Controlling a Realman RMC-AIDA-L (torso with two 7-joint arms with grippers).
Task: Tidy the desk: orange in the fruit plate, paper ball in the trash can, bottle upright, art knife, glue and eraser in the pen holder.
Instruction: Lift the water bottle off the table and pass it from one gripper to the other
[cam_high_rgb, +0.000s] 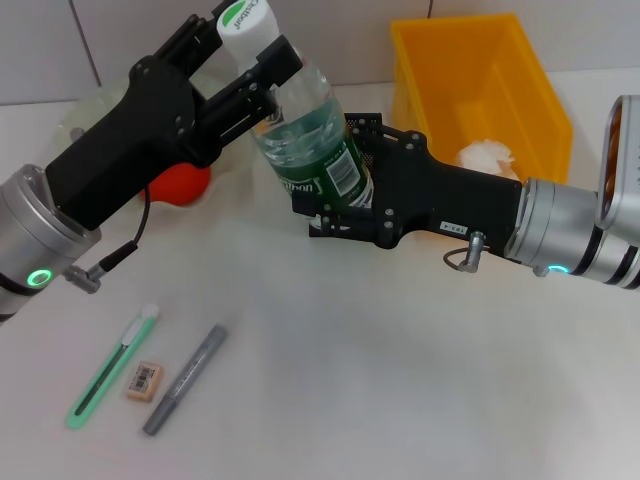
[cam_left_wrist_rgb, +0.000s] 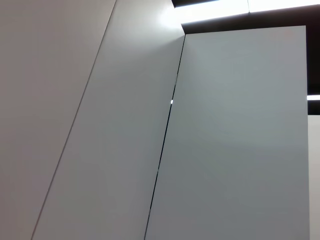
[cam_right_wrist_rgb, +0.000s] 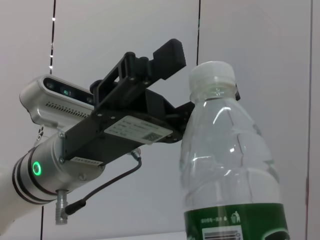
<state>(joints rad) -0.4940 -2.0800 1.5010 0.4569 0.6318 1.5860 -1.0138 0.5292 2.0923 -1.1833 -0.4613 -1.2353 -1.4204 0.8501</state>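
Clear plastic with a green label and a white cap, the bottle (cam_high_rgb: 305, 140) stands near the top centre of the head view, held between both arms. The right gripper (cam_high_rgb: 335, 185), reaching in from the right edge, is clamped around its labelled lower body, while the left gripper (cam_high_rgb: 262, 75), coming from the left edge, has its fingers at the neck just under the cap; whether they press on it I cannot tell. The right wrist view shows the bottle (cam_right_wrist_rgb: 227, 165) upright with the left gripper (cam_right_wrist_rgb: 192, 107) beside its neck. In the upper right sits the yellow trash can (cam_high_rgb: 440, 60) with the paper ball (cam_high_rgb: 487, 157) inside. The orange (cam_high_rgb: 180, 183) shows at the upper left on the pale fruit plate (cam_high_rgb: 85, 115), partly behind the left arm. At the lower left of the white desk (cam_high_rgb: 400, 380) lie the green art knife (cam_high_rgb: 110, 368), the eraser (cam_high_rgb: 144, 381) just beside it, and the grey glue stick.
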